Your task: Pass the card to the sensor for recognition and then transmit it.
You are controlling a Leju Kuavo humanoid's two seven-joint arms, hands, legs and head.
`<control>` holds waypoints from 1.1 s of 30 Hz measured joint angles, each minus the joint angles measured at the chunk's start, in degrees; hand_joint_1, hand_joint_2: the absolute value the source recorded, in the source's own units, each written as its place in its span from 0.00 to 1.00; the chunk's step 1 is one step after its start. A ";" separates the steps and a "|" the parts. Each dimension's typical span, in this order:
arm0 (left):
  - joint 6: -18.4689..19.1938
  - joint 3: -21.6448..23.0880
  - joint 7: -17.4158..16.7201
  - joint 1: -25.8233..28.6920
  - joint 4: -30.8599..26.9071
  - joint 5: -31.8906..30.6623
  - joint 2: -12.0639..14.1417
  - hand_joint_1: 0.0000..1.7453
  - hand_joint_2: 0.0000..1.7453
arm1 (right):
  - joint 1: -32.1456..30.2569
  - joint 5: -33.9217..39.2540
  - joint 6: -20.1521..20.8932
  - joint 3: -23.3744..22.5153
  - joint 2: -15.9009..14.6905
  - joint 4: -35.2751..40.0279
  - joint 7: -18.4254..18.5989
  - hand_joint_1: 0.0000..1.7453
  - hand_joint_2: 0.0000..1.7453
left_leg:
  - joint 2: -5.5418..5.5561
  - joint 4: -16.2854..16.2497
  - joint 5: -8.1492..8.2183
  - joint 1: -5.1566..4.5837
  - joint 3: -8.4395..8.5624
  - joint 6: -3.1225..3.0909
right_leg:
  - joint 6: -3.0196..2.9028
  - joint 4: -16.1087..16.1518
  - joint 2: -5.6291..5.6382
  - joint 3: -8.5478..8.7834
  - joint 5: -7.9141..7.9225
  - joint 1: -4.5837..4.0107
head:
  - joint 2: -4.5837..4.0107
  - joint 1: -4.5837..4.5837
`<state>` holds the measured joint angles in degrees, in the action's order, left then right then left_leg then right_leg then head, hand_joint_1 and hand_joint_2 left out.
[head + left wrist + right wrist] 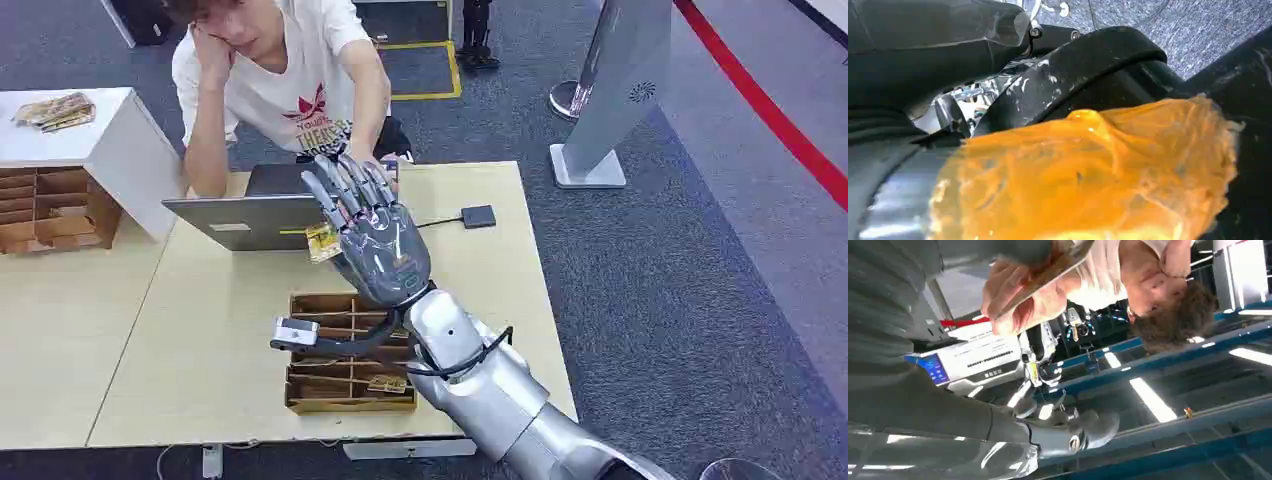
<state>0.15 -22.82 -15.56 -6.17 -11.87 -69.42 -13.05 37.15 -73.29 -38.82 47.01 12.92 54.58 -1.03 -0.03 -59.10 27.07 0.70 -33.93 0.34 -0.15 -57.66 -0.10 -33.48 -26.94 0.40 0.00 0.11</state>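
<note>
My right hand (372, 232) is raised above the table (200, 340), its fingers spread toward the person (290, 80). It pinches a yellowish card (322, 241) at its thumb side. In the right wrist view the card (1060, 262) shows edge-on, with the person's hand (1015, 300) behind it. A small black square sensor (478, 216) on a cable lies on the table to the right of my hand. My left hand (923, 45) is a dark blurred bulk beside an orange blurred mass (1088, 175); how its fingers lie is unclear.
A grey laptop (245, 215) stands open before the person. A wooden slotted tray (345, 360) with cards sits near the table's front edge, under my forearm. A white cabinet (110, 150) with wooden trays stands at the left, and a grey stand (620, 90) on the carpet at the right.
</note>
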 joint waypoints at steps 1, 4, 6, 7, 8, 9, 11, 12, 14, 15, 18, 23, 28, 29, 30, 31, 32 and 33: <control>0.00 0.26 0.00 -0.01 0.00 -0.02 0.00 0.00 0.00 | 0.28 -0.04 -0.07 0.00 0.13 -0.64 0.00 0.78 1.00 | 0.00 0.00 0.00 0.00 0.00 0.00 | 0.00 0.00 0.00 0.00 0.00 0.00 | 0.00 0.00; 0.00 0.46 -0.02 -0.04 0.00 -0.04 0.00 0.00 0.00 | 0.68 -0.09 -0.17 -0.07 0.35 -1.89 0.00 1.00 1.00 | 0.00 0.00 0.01 0.00 0.00 0.00 | 0.00 0.00 0.00 -0.01 0.00 0.00 | 0.00 0.02; 0.00 0.66 -0.02 -0.04 0.00 -0.04 0.00 0.00 0.00 | 0.82 -0.11 -0.24 -0.13 0.37 -2.37 0.00 1.00 1.00 | 0.00 0.00 0.01 0.00 -0.01 0.00 | 0.00 0.00 0.00 -0.01 -0.01 0.00 | 0.00 0.00; 0.00 0.72 -0.02 -0.04 0.00 -0.04 0.00 0.00 0.00 | 0.83 -0.09 -0.24 -0.15 0.39 -2.52 0.00 1.00 1.00 | 0.00 0.00 0.01 0.00 -0.01 0.00 | 0.00 0.00 0.00 -0.01 -0.01 0.00 | 0.00 0.00; 0.00 0.74 -0.02 -0.05 0.00 -0.02 0.00 0.00 0.00 | 0.82 0.06 -0.24 -0.24 0.44 -2.74 0.00 1.00 1.00 | 0.00 0.00 0.01 0.00 -0.01 0.00 | 0.00 0.00 0.00 -0.01 -0.01 0.00 | 0.00 0.00; 0.00 0.76 -0.02 -0.05 0.00 -0.02 0.00 0.00 0.00 | 0.80 0.15 -0.24 -0.26 0.44 -2.85 0.00 1.00 1.00 | 0.00 0.00 0.01 0.00 -0.01 0.00 | 0.00 0.00 0.00 -0.01 -0.01 0.00 | 0.00 0.00; -0.02 0.83 -0.02 -0.05 0.00 -0.02 0.00 0.00 0.00 | 0.77 0.31 -0.24 -0.33 0.44 -3.13 -0.11 1.00 1.00 | 0.00 0.00 0.01 0.00 -0.01 0.00 | 0.00 0.01 0.00 -0.01 -0.01 0.00 | 0.00 0.00; -0.02 0.85 -0.07 -0.05 0.00 -0.02 0.00 0.00 0.00 | 0.75 0.37 -0.26 -0.39 0.44 -3.26 -0.15 1.00 1.00 | 0.00 0.00 0.01 0.00 -0.01 0.00 | 0.00 0.01 0.00 -0.01 -0.01 0.00 | 0.00 0.00; -0.02 0.92 -0.07 -0.05 0.00 -0.02 0.00 0.00 0.00 | 0.73 0.52 -0.44 -0.52 0.46 -3.57 -0.22 1.00 1.00 | 0.00 0.00 0.01 0.00 0.00 0.00 | 0.00 0.01 0.00 -0.01 -0.01 0.00 | 0.00 0.00; -0.04 0.96 -0.07 -0.05 0.00 -0.02 0.00 0.00 0.00 | 0.69 0.59 -0.48 -0.61 0.46 -3.66 -0.24 1.00 1.00 | 0.00 0.00 0.01 0.00 0.00 0.00 | 0.00 0.01 0.00 -0.01 -0.01 0.00 | 0.00 0.00; -0.02 1.35 -0.07 -0.06 0.00 -0.02 0.00 0.00 0.00 | 0.66 0.61 -0.59 -0.70 0.46 -4.01 -0.26 1.00 1.00 | 0.00 0.00 0.01 0.00 0.00 0.00 | 0.00 0.01 0.00 -0.01 0.00 0.00 | 0.00 0.00; -0.09 1.68 -0.07 -0.07 0.00 -0.02 0.00 0.00 0.00 | 0.29 1.38 -0.57 -1.05 0.46 -4.40 -0.66 1.00 1.00 | 0.00 0.00 0.01 0.00 0.00 0.00 | 0.00 0.01 0.00 -0.01 -0.01 0.00 | 0.00 0.00; -0.22 1.70 -0.07 -0.07 0.00 0.20 0.00 0.00 0.00 | -0.78 4.66 -0.13 -2.06 0.74 -4.46 -1.79 1.00 1.00 | 0.00 0.00 0.01 0.00 0.00 0.00 | 0.00 0.01 0.00 -0.01 -0.01 0.00 | 0.00 0.00; -0.28 1.70 -0.07 -0.07 0.00 0.26 0.00 0.00 0.00 | -1.01 5.40 0.20 -2.32 0.79 -4.46 -2.14 1.00 1.00 | 0.00 0.00 0.01 0.00 0.00 0.00 | 0.00 0.01 0.00 -0.01 -0.01 0.00 | 0.00 0.00; -0.35 1.73 -0.09 -0.07 0.00 0.33 0.00 0.00 0.00 | -1.24 6.03 0.55 -2.66 0.87 -4.46 -2.19 1.00 1.00 | 0.00 0.00 0.01 0.00 -0.01 0.00 | 0.00 0.01 0.00 -0.01 -0.01 0.00 | 0.00 0.00; -0.39 1.73 -0.09 -0.07 0.00 0.33 0.00 0.00 0.00 | -1.40 6.16 0.55 -2.84 0.90 -4.46 -2.25 1.00 1.00 | 0.00 0.00 0.01 0.00 0.00 0.00 | 0.00 0.01 0.00 -0.01 -0.01 0.00 | 0.00 0.00; -0.48 1.75 -0.09 -0.07 0.00 0.35 0.00 0.00 0.00 | -1.54 6.27 0.59 -3.02 0.94 -4.46 -2.36 1.00 1.00 | 0.00 0.00 0.01 0.00 0.00 0.00 | 0.00 0.01 0.00 -0.01 -0.01 0.00 | 0.00 0.00; -0.50 1.75 -0.09 -0.07 0.00 0.35 0.00 0.00 0.00 | -1.62 6.38 0.59 -3.10 0.96 -4.46 -2.51 1.00 1.00 | -0.01 0.00 0.01 0.00 0.00 0.00 | 0.00 0.01 0.00 -0.01 -0.01 0.00 | 0.00 0.00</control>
<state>-0.35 -21.07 -15.65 -6.24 -11.87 -69.07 -13.05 35.53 -66.90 -38.23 43.91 13.88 50.12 -3.54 -0.04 -59.11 27.08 0.70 -33.94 0.34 -0.15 -57.66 -0.10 -33.49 -26.94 0.40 0.00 0.11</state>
